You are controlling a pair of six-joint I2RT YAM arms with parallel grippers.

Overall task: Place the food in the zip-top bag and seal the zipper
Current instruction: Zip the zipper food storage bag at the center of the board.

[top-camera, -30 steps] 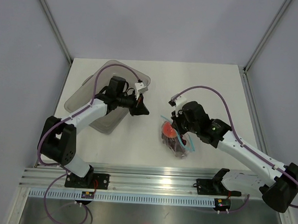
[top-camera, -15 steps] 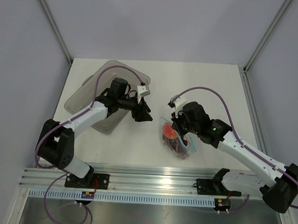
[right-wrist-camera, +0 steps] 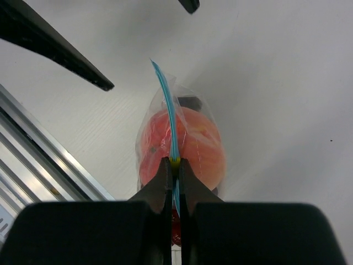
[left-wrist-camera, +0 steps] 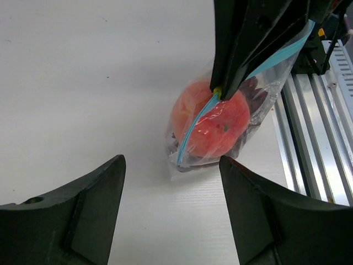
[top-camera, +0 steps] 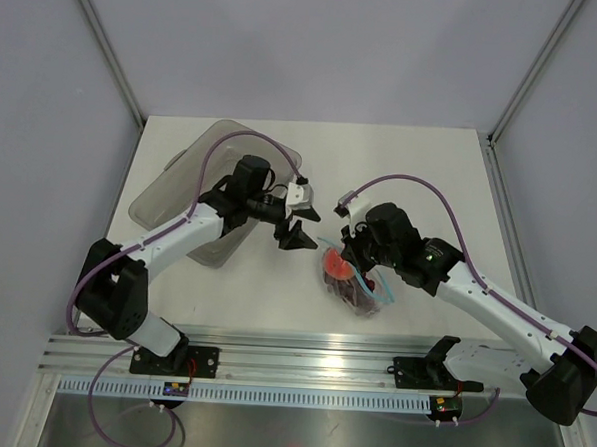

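The zip-top bag [top-camera: 360, 287] stands on the white table with the orange-red peach [left-wrist-camera: 218, 118] and the dark grapes [left-wrist-camera: 255, 91] inside it. My right gripper [right-wrist-camera: 174, 161] is shut on the blue-teal zipper [right-wrist-camera: 167, 110] at a small yellow slider, above the peach [right-wrist-camera: 198, 149]. In the top view that gripper [top-camera: 350, 258] sits over the bag's left part. My left gripper [top-camera: 296, 229] is open and empty, just left of the bag and apart from it. In its own view the left gripper [left-wrist-camera: 171, 165] frames the bag's near corner between its wide jaws.
A translucent grey tray [top-camera: 171, 177] lies at the back left under the left arm. An aluminium rail [top-camera: 302, 349] runs along the table's near edge, close to the bag. The right gripper's black fingers [left-wrist-camera: 248, 38] hang above the bag in the left wrist view.
The left gripper has gone from shut to open and has moved right, from beside the tray to just left of the bag. The right gripper keeps its hold on the zipper.
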